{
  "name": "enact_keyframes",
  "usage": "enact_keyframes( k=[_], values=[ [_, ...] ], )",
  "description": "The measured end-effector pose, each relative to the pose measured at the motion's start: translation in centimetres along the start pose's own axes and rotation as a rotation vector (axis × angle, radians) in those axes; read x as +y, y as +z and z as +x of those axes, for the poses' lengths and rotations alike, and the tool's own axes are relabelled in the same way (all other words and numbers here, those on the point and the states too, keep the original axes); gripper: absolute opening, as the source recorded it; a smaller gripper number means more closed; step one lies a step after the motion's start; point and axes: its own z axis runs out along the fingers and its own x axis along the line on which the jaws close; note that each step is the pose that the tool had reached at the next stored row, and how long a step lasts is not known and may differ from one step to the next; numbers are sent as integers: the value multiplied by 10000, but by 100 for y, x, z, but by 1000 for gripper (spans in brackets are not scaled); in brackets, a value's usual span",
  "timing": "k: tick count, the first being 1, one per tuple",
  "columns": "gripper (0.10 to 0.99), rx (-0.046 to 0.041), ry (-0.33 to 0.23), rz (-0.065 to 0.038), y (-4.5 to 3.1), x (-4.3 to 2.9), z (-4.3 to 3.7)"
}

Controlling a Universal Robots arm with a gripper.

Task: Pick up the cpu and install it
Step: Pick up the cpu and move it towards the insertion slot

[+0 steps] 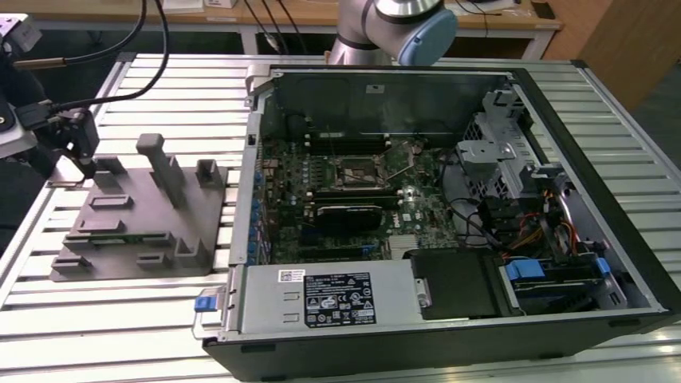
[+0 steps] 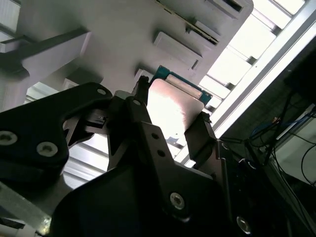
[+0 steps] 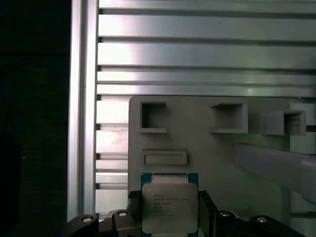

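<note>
Pincer [image 3: 170, 213] pinches the cpu [image 3: 169, 203] (faint print, unreadable) by its edges at the grey fixture [image 3: 197, 148].

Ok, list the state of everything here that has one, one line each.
gripper: shut on the cpu at two opposite edges.
cpu: over the grey fixture; lifted.
grey fixture: flat on the slatted table, at the exterior view's left of the computer case.
computer case: on its side, side panel off, board exposed.
cpu socket: looks open and empty.
</note>
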Motion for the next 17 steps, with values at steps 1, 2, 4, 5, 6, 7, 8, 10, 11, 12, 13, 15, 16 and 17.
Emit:
enact_keyframes(
  k=[1,2,4,5,6,7,8,10,11,12,13,15,16,17],
  values=[
    [541,1,0,0,-16,1,0],
    [541,0,0,0,-31,1,-1],
    [541,0,0,0,-59,2,-1],
    [541,0,0,0,-74,3,-2],
    [541,1,0,0,-90,3,-2],
    [541,0,0,0,-107,4,-2],
    [541,0,-1,0,-123,4,-3],
    [541,0,0,0,-153,5,-4],
    [541,0,0,0,-168,6,-4],
    [541,0,0,0,-183,6,-5],
    [541,-1,0,0,-198,7,-5],
    [541,0,0,0,-227,8,-6],
    [541,-1,0,0,-241,8,-6],
    [541,0,0,0,-256,9,-6]
  ],
)
